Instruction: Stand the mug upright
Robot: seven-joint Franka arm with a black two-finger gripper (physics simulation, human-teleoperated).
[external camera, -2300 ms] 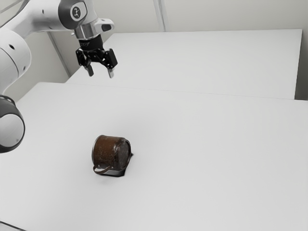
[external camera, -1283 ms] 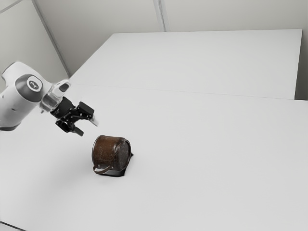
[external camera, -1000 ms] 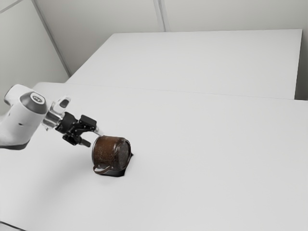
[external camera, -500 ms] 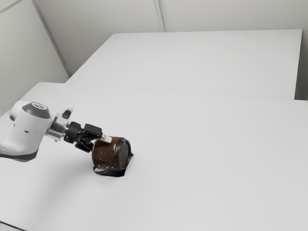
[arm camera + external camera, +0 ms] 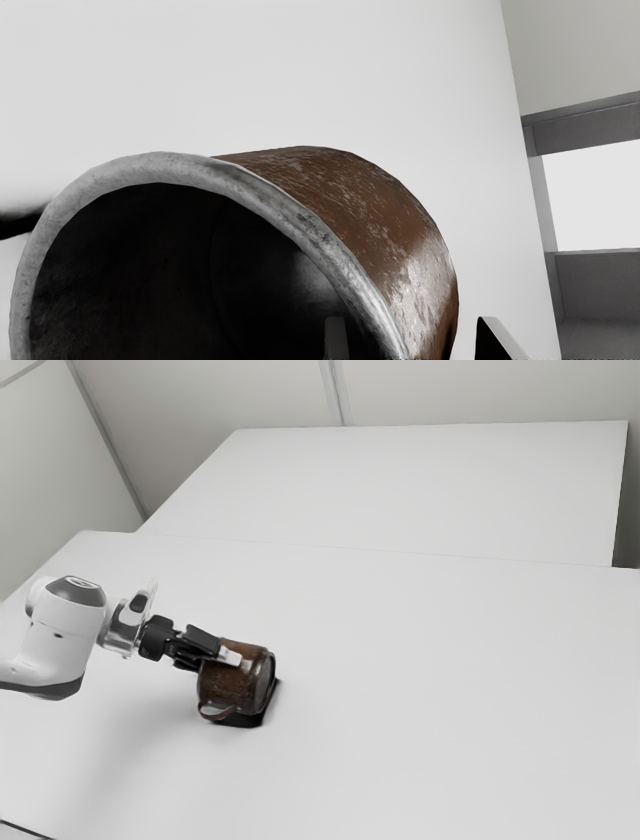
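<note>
So the tool (image 5: 225, 665) was way up above the surface (image 5: 430, 690) a couple seconds ago, and now it's swung down and tilted over to the mug (image 5: 236, 682). One finger (image 5: 336, 340) has gone in past the rim, the other's outside. Mug's also scooted slightly toward the exterior view's right, handle (image 5: 216, 713) included.

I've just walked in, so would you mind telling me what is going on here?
A robot arm is working on a rusty brown mug that lies on its side on a white table, mouth toward the arm. The black tool is at the rim, one finger inside the mug and the other outside, set apart with the wall between them. The mug is not yet upright; presumably the arm means to grip the wall and tip it up.
</note>
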